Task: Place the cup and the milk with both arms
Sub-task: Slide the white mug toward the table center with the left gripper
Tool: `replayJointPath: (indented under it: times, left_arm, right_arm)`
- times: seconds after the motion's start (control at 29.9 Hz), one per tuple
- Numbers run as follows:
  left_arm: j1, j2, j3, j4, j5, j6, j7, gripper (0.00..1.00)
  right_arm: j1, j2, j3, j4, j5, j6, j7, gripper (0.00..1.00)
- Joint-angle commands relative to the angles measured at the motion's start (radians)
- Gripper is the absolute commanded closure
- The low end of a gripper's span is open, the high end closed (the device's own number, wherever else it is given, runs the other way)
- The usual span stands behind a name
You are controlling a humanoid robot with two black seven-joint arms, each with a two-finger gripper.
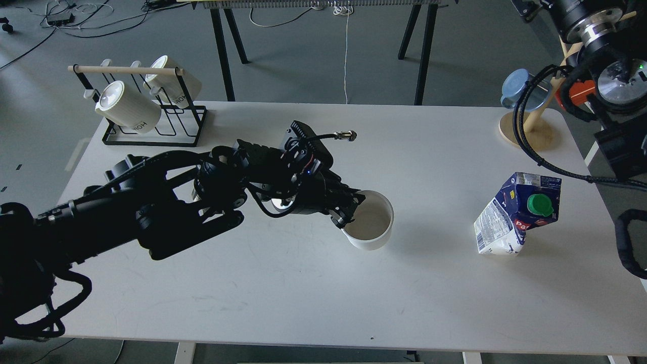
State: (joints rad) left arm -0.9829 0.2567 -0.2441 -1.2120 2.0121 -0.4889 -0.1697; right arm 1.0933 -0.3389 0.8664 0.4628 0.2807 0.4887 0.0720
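Note:
A white cup (371, 225) is held upright above the middle of the white table (303, 283). My left gripper (350, 210) reaches in from the left and is shut on the cup's handle, one finger on each side. A blue and white milk carton (515, 215) with a green cap stands upright on the table at the right, untouched. My right arm (601, 45) rises at the top right corner; its gripper is out of view above the frame.
A black wire rack (151, 108) with two cream mugs stands at the back left. A wooden mug tree (528, 126) with a blue cup and an orange piece stands at the back right. Black cables hang beside the carton.

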Motion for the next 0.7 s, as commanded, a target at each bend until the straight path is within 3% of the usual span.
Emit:
replayJointPath:
  times: [0.0, 0.53, 0.67]
  left_arm:
    - [0.004, -0.007, 0.003, 0.026, 0.002, 0.000, 0.002, 0.97]
    - [0.033, 0.018, -0.001, 0.022, -0.004, 0.000, -0.008, 0.90]
    - [0.049, 0.050, -0.011, 0.009, -0.012, 0.000, -0.013, 0.80]
  right_arm:
    - [-0.004, -0.003, 0.002, 0.014, 0.000, 0.000, 0.003, 0.01]
    - [-0.016, -0.005, 0.000, 0.031, 0.000, 0.000, 0.003, 0.01]
    - [-0.021, -0.006, 0.003, 0.050, 0.000, 0.000, 0.003, 0.01]
